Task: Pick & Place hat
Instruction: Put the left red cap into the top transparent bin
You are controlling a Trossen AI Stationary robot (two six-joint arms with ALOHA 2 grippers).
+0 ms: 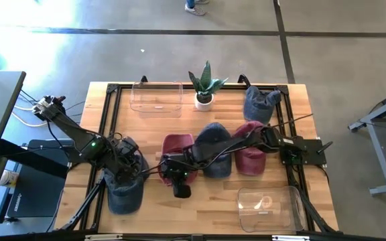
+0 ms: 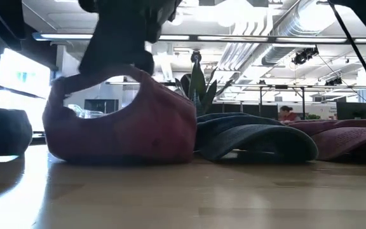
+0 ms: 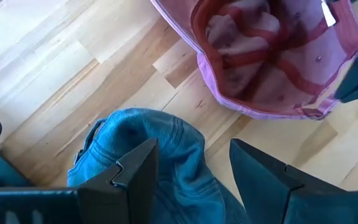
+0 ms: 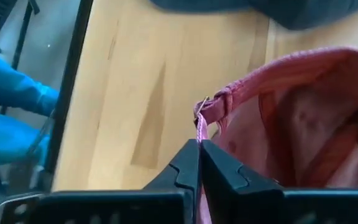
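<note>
A pink-maroon hat [image 1: 177,148] lies near the table's middle, showing its inside [image 4: 303,124], with its lower edge [image 2: 126,156] on the table. My right gripper [image 4: 199,144] reaches across from the right [image 1: 179,179] and is shut on the hat's back strap. My left gripper [image 3: 194,168] is open just above a blue denim hat [image 3: 148,149] at the table's near left [image 1: 122,193], one finger on each side of its crown. I cannot tell whether it touches the hat. My right gripper pinches the pink hat's thin back strap [image 4: 201,124], beside its buckle, between the two shut fingertips [image 4: 185,163]. In the low view the fingers come from above [image 2: 122,44], over the arched rear opening. The hat's lower edge still lies on the table.
A dark blue hat [image 1: 213,144], a maroon hat [image 1: 250,152] and a blue-grey hat [image 1: 260,104] lie right of the middle. A potted plant [image 1: 204,87] and a clear bin [image 1: 156,98] stand at the far edge. Another clear bin [image 1: 270,204] is at the near right.
</note>
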